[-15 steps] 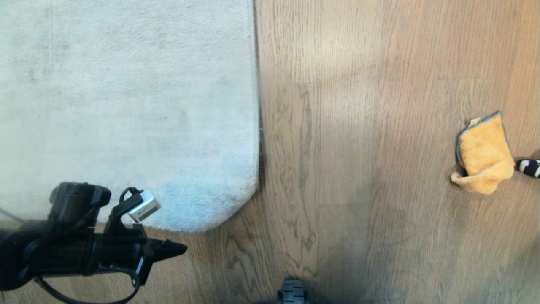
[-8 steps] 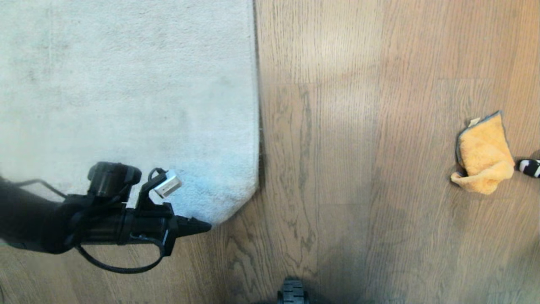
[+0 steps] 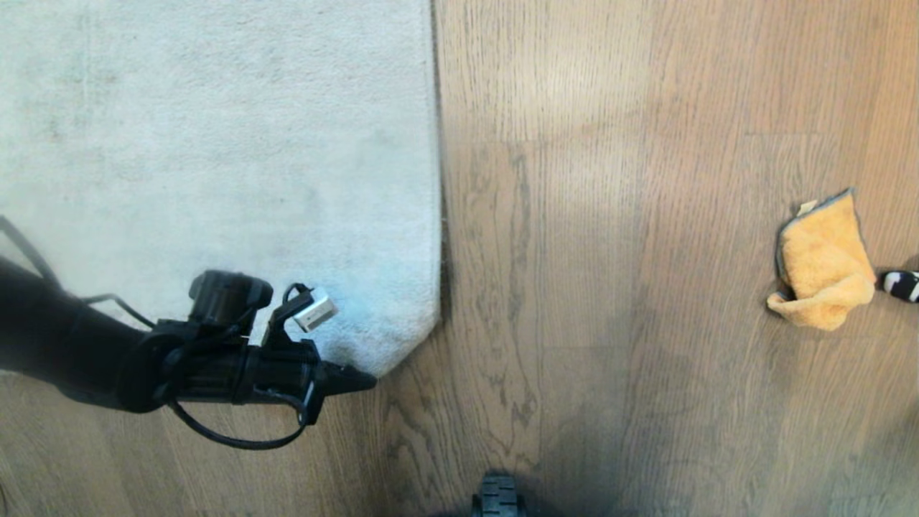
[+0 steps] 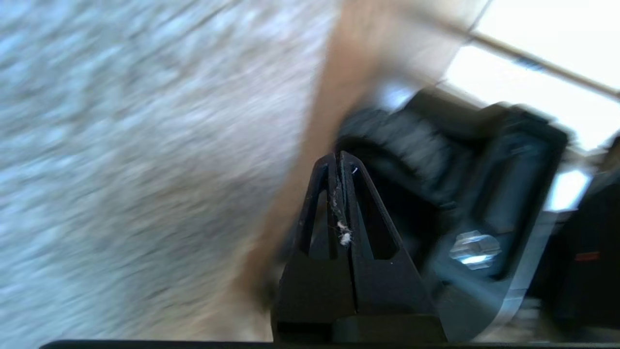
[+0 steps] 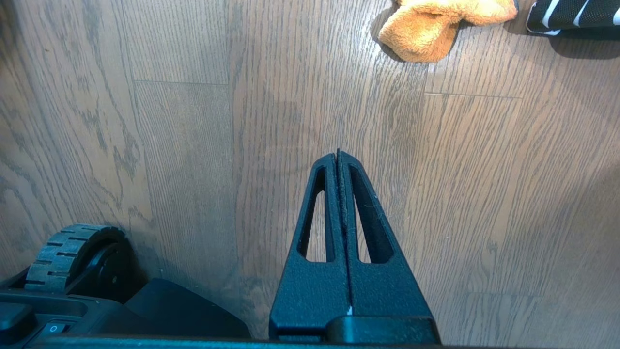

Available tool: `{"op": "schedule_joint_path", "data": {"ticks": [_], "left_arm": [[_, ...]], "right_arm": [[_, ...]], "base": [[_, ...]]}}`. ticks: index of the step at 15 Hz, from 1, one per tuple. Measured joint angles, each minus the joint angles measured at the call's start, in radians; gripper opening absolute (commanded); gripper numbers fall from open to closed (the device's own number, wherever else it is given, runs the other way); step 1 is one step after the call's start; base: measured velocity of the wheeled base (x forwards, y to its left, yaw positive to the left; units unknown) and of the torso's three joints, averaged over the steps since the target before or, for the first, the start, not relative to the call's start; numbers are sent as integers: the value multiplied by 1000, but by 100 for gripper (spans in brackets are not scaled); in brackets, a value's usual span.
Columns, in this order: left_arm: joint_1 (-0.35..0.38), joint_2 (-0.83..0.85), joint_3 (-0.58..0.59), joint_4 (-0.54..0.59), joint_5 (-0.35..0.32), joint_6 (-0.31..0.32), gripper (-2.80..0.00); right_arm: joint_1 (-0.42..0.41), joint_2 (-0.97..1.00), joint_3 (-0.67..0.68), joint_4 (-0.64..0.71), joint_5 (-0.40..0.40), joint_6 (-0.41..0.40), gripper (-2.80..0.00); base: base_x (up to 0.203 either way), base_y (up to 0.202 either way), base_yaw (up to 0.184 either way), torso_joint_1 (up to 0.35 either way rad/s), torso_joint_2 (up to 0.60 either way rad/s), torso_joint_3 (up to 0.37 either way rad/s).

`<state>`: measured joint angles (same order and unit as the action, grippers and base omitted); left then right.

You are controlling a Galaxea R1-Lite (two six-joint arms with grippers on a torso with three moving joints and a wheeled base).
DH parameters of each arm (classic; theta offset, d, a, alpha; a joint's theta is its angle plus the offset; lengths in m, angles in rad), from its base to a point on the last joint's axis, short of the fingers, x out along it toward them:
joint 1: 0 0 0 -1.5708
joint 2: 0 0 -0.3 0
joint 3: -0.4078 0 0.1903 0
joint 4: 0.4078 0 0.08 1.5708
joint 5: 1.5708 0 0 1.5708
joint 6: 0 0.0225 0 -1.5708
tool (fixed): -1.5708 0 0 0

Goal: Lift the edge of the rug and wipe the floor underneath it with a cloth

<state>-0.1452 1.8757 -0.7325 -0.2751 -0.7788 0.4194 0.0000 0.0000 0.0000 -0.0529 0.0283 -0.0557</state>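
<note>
A light grey-beige rug [image 3: 215, 158] lies flat over the left half of the brown wood-grain floor [image 3: 589, 251]; its rounded near corner [image 3: 402, 345] faces me. My left gripper [image 3: 370, 380] is shut and empty, its tip level just at that corner's edge. In the left wrist view the shut left gripper [image 4: 337, 156] points past the rug [image 4: 135, 145] toward the floor. The orange cloth [image 3: 822, 266] lies crumpled on the floor far right. My right gripper [image 5: 337, 154] is shut, empty, hanging over bare floor, with the cloth [image 5: 431, 22] ahead of it.
A black-and-white striped object [image 3: 901, 284] lies just right of the cloth. My base's wheel [image 3: 497, 495] shows at the near edge, and the wheel [image 5: 72, 254] also appears in the right wrist view.
My left arm has swung right and slightly away from me, bringing its shut tip from the floor near the rug's front edge to the rounded corner. Cloth and right arm have not moved.
</note>
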Motion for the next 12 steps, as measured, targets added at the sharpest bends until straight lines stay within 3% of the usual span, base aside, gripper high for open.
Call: {"op": "schedule_joint_path", "data": {"ticks": [6,10,12], "left_arm": [[33,15,-54,-7,170,174,-280],[32,12,-68,-7,233,288,-280],[32,11,-71,-7,237,302,-280]], "right_arm": [[0,0,0,0,0,0,-280],[0,0,0,0,0,0,-280],[0,0,0,0,0,0,-280]], "base": [[0,0,0,0,0,0],[0,0,0,0,0,0],[0,0,0,0,0,0]]}}
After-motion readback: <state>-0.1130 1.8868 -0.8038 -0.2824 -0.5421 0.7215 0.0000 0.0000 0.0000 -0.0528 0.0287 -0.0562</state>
